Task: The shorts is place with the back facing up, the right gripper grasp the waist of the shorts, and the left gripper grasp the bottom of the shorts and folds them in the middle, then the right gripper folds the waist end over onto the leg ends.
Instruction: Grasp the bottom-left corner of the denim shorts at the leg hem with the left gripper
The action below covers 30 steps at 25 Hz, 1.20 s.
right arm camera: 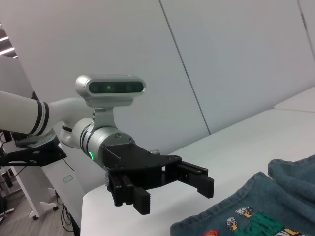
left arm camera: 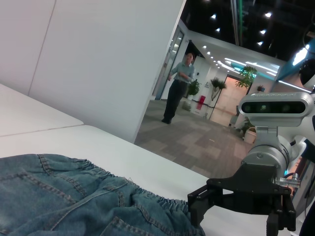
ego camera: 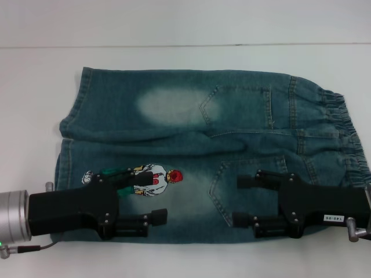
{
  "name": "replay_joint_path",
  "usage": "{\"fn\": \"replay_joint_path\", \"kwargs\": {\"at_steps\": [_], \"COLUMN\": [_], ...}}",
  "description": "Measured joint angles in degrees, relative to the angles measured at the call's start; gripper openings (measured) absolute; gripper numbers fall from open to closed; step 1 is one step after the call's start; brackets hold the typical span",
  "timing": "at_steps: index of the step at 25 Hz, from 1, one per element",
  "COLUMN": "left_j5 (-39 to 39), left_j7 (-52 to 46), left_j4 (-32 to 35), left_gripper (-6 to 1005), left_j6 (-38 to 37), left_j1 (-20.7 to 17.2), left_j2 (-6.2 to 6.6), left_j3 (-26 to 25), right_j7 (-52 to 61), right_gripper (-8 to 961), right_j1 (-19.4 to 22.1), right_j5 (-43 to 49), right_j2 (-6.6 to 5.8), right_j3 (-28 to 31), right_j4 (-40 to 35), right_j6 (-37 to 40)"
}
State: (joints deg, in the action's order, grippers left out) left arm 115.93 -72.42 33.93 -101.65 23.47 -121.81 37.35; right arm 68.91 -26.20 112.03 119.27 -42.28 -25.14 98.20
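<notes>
The denim shorts [ego camera: 191, 133] lie flat, back up, on the white table. The puckered waist [ego camera: 342, 130] is at the right and the leg hems [ego camera: 66, 145] are at the left. My left gripper [ego camera: 148, 200] stands open over the near leg, beside the embroidered basketball player [ego camera: 148, 176], its fingers pointing right. My right gripper [ego camera: 239, 200] stands open over the near back pocket [ego camera: 249, 174], its fingers pointing left. The left wrist view shows the right gripper [left arm camera: 238, 223] open beside the waist [left arm camera: 123, 189]. The right wrist view shows the left gripper [right arm camera: 172, 195] open near the hem [right arm camera: 236, 221].
Bare white table [ego camera: 185, 63] runs behind the shorts up to a white wall. A narrow strip of table [ego camera: 191, 260] lies in front. In the left wrist view a person [left arm camera: 177, 86] stands far off in a corridor beyond the table's edge.
</notes>
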Motion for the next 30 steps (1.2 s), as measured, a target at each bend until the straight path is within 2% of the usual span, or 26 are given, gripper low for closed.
{"fn": "replay_joint_path", "kwargs": {"at_steps": [10, 12, 17, 24, 30], "left_j5": [-0.06, -0.28, -0.15, 3.53, 10.46], "left_j7": [-0.08, -0.81, -5.38, -16.07, -19.28], "left_j4": [0.01, 0.25, 1.79, 10.25, 13.65], "left_gripper": [914, 914, 915, 915, 915], "left_j6": [0.14, -0.14, -2.75, -3.71, -2.77], "left_j1": [-0.36, -0.8, -4.05, -10.14, -11.29], "left_j2": [-0.09, -0.09, 0.76, 1.01, 1.05], "left_j3": [-0.43, -1.83, -9.03, -10.78, -16.14], "right_j7": [0.05, 0.09, 0.42, 0.63, 0.62], "right_gripper": [911, 911, 911, 911, 910], "right_j1": [0.01, 0.01, 0.1, 0.17, 0.2], "right_j5": [0.0, -0.07, -0.1, -0.05, -0.05], "right_j2": [0.0, 0.0, 0.0, -0.06, -0.1], "right_j3": [0.0, 0.0, 0.0, 0.0, 0.0], "right_j4": [0.0, 0.0, 0.0, 0.0, 0.01], "right_j6": [-0.21, -0.21, -0.22, -0.22, -0.21]}}
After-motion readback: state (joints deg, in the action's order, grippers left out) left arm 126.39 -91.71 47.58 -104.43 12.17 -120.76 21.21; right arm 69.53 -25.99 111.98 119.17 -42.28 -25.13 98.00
